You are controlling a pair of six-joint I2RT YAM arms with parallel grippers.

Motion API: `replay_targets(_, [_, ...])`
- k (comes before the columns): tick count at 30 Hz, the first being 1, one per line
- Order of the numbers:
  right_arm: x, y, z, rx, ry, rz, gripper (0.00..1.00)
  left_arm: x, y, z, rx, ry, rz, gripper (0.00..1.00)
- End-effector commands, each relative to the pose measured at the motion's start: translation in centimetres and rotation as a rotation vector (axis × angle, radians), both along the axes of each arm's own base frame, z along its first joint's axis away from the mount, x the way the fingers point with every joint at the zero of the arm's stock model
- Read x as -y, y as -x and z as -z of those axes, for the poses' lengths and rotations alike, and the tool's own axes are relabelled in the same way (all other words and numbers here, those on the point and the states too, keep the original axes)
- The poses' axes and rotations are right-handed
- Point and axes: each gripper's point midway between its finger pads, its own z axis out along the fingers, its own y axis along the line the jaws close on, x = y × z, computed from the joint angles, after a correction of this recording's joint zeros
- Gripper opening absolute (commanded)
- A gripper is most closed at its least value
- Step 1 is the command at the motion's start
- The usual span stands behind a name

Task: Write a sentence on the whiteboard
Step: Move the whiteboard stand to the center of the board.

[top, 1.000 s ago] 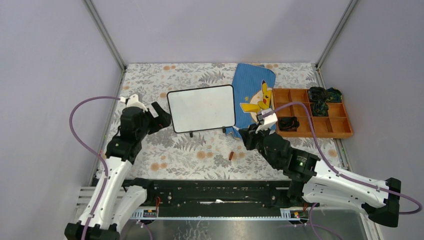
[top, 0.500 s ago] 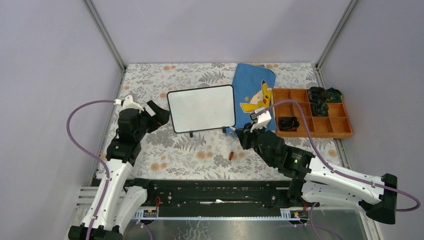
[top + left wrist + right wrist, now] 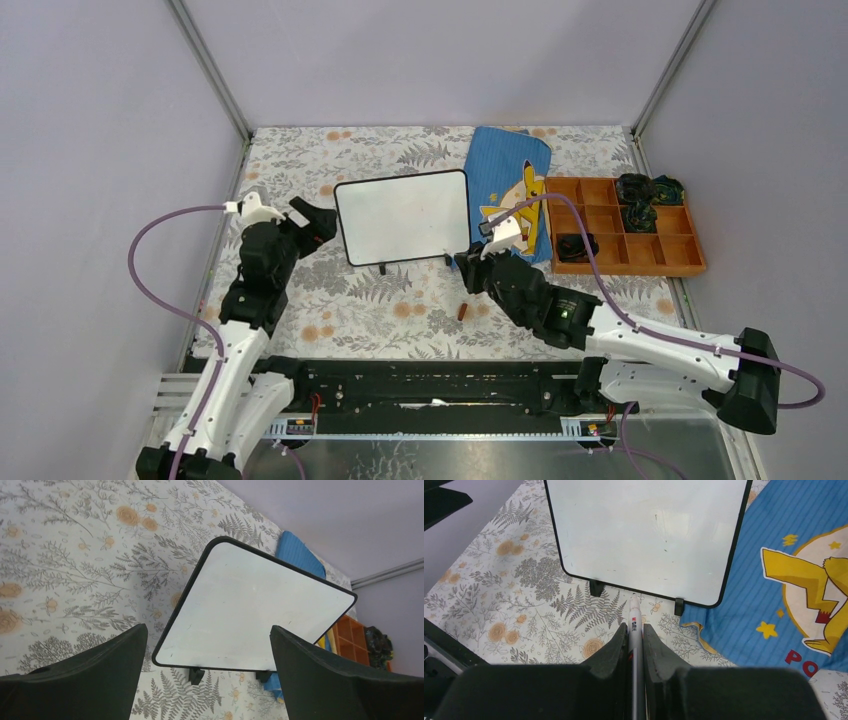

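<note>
The whiteboard [image 3: 403, 215] stands tilted on two small black feet, its white face blank apart from faint specks. My right gripper [image 3: 468, 265] is just off its lower right corner, shut on a slim white and grey marker [image 3: 634, 615]. The marker's tip points at the board's bottom edge [image 3: 649, 530] and stops just short of it, between the two feet. My left gripper [image 3: 310, 222] is open by the board's left edge. In the left wrist view the board [image 3: 260, 615] fills the gap between the wide-apart fingers [image 3: 207, 630] without touching them.
A blue Pikachu pouch [image 3: 510, 185] lies behind and to the right of the board. An orange compartment tray [image 3: 625, 270] with dark items sits at the far right. A small red-brown cap [image 3: 462, 312] lies on the floral cloth in front of my right gripper.
My right gripper has moved left with the marker, from in front of the pouch to the board's lower right corner. The left gripper shifted slightly back along the board's left edge.
</note>
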Motion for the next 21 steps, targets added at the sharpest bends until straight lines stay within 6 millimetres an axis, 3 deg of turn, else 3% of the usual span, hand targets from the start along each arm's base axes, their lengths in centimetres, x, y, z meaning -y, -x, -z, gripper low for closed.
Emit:
replay_targets(1, [-0.9, -1.0, -3.4, 0.065, -0.079, 0.019, 0.00, 1.0, -1.6, -3.6, 0.122, -0.074, 0.080, 0.99])
replay_targets(9, [-2.7, -1.4, -3.5, 0.081, -0.026, -0.032, 0.00, 2.0, -1.5, -1.4, 0.088, -0.117, 0.161, 0.99])
replay_targets(14, [-4.8, -0.5, -3.9, 0.076, -0.037, -0.150, 0.00, 0.6, -0.9, 0.4, 0.039, -0.103, 0.082, 0.99])
replay_targets(21, [-4.2, 0.1, -3.7, 0.078, -0.052, -0.164, 0.00, 1.6, -0.9, 3.8, -0.070, -0.014, 0.151, 0.99])
